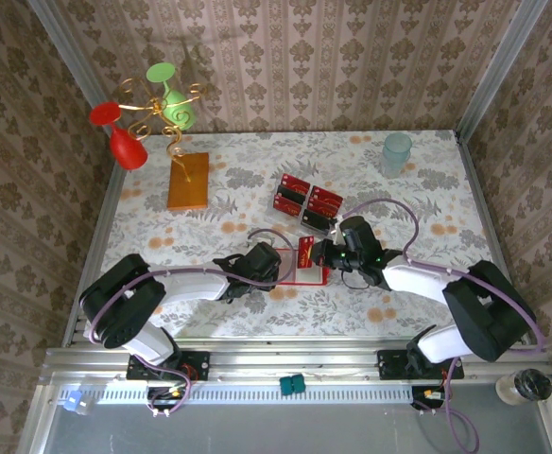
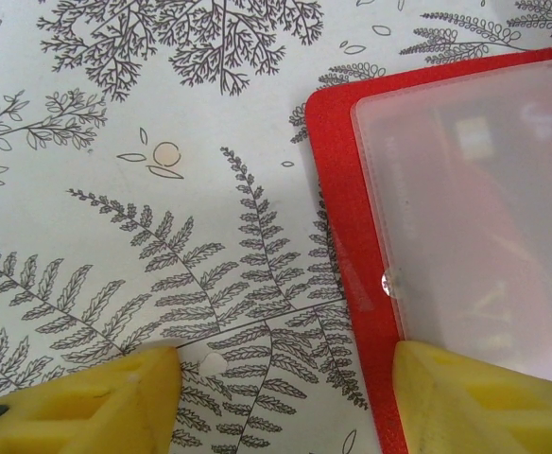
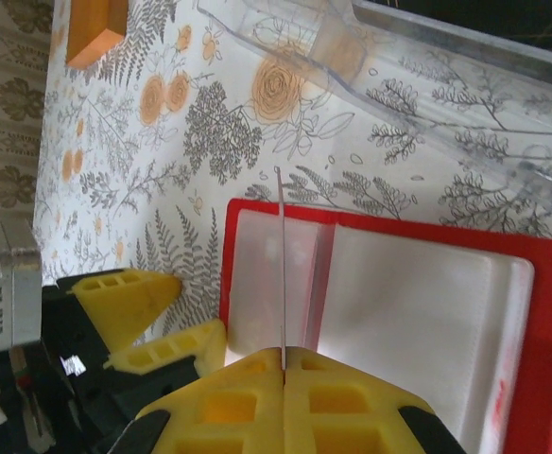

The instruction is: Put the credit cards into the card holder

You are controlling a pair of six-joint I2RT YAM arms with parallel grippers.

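The right claw is pressed together on one credit card, which reaches out over the card holder lying open on the worktop. The left claw stands spread, one finger over the holder's red border. The card's leading edge likely needs squaring with the mouth of the clear pocket, then a shallow slide in while the left claw steadies the case.

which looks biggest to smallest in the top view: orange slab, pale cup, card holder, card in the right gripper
1. orange slab
2. pale cup
Last: card in the right gripper
The card holder is partly covered from above. It looks larger than the card, but its place against the cup is unsure.
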